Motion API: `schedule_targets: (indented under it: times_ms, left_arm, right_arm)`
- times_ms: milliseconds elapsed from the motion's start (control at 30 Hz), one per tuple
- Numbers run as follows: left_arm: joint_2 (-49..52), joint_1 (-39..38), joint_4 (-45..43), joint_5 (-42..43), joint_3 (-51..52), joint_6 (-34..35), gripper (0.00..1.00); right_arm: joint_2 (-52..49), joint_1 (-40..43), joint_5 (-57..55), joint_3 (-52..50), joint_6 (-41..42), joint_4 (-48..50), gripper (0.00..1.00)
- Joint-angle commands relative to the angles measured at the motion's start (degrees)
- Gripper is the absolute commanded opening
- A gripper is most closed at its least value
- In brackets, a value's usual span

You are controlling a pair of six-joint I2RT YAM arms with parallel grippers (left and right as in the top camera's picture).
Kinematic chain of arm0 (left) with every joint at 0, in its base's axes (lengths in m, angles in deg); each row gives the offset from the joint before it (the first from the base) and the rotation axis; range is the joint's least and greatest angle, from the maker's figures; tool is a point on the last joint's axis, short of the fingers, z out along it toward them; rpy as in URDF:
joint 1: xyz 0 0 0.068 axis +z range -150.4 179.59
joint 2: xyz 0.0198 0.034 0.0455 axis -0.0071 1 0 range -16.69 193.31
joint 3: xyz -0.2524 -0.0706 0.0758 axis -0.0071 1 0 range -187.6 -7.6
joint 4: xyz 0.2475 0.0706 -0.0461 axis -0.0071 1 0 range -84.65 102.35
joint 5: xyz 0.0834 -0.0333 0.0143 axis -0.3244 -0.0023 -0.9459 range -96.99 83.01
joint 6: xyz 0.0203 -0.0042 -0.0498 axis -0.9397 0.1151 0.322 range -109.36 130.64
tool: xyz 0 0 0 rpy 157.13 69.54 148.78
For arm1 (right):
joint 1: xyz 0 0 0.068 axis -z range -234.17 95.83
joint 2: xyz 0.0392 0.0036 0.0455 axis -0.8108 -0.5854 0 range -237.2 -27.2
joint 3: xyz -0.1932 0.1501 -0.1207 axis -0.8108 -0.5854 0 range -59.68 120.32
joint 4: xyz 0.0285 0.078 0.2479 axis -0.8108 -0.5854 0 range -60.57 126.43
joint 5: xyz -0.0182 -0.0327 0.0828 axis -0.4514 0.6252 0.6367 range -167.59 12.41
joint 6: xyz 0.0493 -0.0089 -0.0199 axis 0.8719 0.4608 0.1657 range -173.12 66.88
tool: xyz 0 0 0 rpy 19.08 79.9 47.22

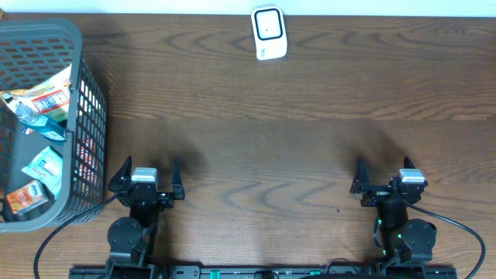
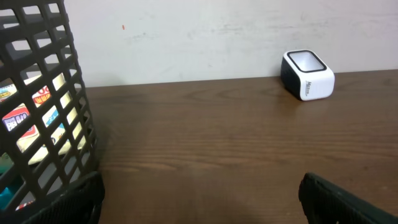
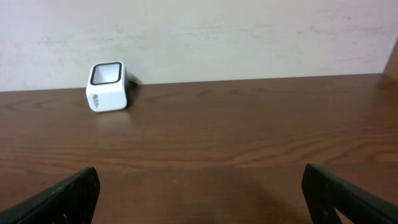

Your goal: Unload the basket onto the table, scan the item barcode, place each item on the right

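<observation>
While both arms sit at the near edge of the table (image 1: 256, 132), I judge that no part of the task is done. My left gripper (image 1: 149, 172) has its jaws spread as wide as they go and holds nothing. The right gripper (image 1: 384, 174) is likewise wide apart and empty, with only bare wood between its fingers.

Just left of the left gripper and reaching ahead of it stands the basket (image 1: 80, 85), its mesh wall close beside that gripper's left finger in the wrist view. The packets (image 1: 43, 101) lie heaped inside it, none lifted out. I can't make out a barcode on any of them from here.

Far ahead of both grippers, roughly between their lines and by the back wall, sits the scanner (image 1: 269, 32), well apart from the basket, with nothing in front of its window.

Everything is left to do, as I read it: take one packet from the basket, most likely with the left arm, carry it forward, and turn its code to the scanner.
</observation>
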Motion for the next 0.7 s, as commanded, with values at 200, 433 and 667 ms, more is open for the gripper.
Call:
schedule_targets:
  times_ms: [200, 433, 667]
  left_arm:
    - [0.0, 0.2, -3.5, 12.3, 1.2, 6.8, 1.0]
    - [1.1, 0.2, -1.9, 18.1, -5.9, 16.9, 1.0]
    - [10.2, 0.2, 1.7, 19.4, -23.3, 16.9, 1.0]
  right_arm:
    - [0.2, 0.5, -0.7, -0.1, 0.7, -0.2, 0.99]
    - [0.2, 0.5, -0.7, -0.1, 0.7, -0.2, 0.99]
    - [0.2, 0.4, -0.7, -0.1, 0.7, -0.2, 0.99]
